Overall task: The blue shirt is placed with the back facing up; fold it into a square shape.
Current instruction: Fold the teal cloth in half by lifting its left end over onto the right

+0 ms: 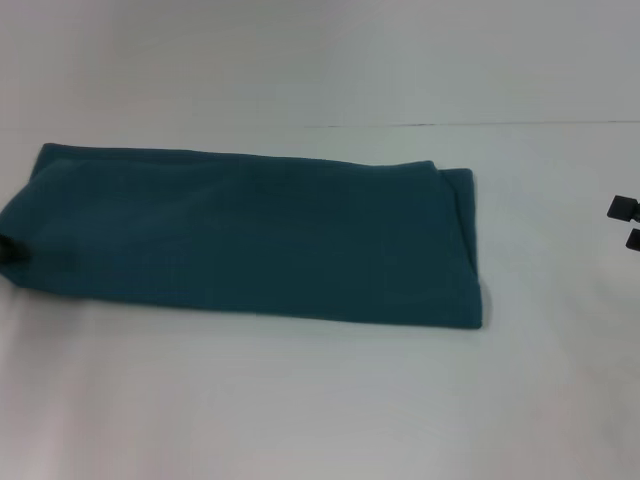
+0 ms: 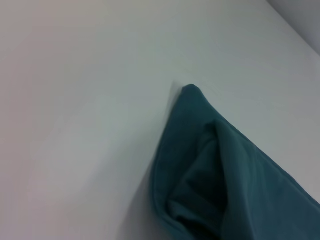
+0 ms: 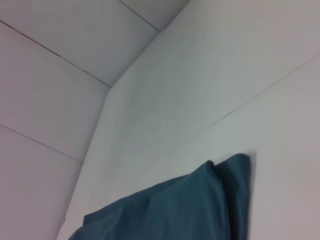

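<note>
The blue shirt [image 1: 250,240] lies on the white table [image 1: 300,400] folded into a long band, plain side up, no lettering showing. Its right end has a doubled edge. My left gripper [image 1: 8,247] shows only as a dark tip at the band's left end, touching the cloth. The left wrist view shows that end of the shirt [image 2: 240,170] close up, with its layers gaping. My right gripper [image 1: 628,223] hovers at the right edge of the head view, well clear of the shirt, two dark fingertips apart and holding nothing. The right wrist view sees the shirt's right end [image 3: 190,210].
Bare white tabletop surrounds the shirt in front and to the right. A thin seam [image 1: 480,124] runs along the table behind the shirt. White wall panels [image 3: 60,85] stand beyond the table's far edge.
</note>
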`<state>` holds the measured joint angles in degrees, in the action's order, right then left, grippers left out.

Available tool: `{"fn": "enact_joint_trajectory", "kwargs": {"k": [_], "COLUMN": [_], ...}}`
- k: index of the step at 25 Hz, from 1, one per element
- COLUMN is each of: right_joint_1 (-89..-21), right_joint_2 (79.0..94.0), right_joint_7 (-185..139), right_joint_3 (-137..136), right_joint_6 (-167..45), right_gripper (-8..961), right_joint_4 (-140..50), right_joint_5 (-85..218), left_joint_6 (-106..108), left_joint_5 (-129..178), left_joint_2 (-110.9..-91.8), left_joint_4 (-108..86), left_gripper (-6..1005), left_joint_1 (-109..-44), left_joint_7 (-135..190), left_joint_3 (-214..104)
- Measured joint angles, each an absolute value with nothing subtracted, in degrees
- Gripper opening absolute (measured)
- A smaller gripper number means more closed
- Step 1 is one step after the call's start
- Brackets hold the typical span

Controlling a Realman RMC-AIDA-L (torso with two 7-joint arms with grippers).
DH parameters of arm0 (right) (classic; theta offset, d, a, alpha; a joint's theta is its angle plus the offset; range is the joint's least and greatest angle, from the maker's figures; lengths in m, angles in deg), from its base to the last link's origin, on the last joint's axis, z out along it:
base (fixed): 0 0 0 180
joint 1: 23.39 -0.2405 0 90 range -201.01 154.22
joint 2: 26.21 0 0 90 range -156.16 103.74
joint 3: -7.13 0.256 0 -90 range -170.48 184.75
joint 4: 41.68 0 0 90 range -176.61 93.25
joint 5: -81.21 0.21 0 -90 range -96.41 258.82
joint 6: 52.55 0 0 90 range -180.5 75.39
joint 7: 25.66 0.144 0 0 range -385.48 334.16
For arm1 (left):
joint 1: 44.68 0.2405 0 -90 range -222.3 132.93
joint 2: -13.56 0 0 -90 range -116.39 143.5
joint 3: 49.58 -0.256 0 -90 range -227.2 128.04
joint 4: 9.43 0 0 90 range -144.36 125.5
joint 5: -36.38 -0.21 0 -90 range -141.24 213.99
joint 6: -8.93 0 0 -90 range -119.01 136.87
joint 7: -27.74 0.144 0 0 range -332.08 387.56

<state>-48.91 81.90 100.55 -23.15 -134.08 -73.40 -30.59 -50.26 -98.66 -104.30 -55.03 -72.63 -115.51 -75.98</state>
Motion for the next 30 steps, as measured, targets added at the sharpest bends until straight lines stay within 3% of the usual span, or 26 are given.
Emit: {"fn": "enact_joint_trajectory", "kwargs": {"k": [12,30], "right_joint_1": [-49.2,-50.2], "right_joint_2": [82.05,82.32], "right_joint_7": [100.2,100.0], "right_joint_3": [-23.2,-23.7], "right_joint_6": [-133.9,-133.9], "right_gripper": [941,941], "right_joint_4": [-73.4,-73.4], "right_joint_5": [-30.7,-30.9], "left_joint_6": [-59.0,-74.0], "left_joint_5": [-89.5,-81.1], "left_joint_2": [-105.82,-106.39], "left_joint_4": [-60.3,-65.5], "left_gripper": [38,37], "left_joint_1": [-71.7,-80.6], "left_joint_7": [-110.4,-109.6], "left_joint_3": [-75.8,-84.5]}}
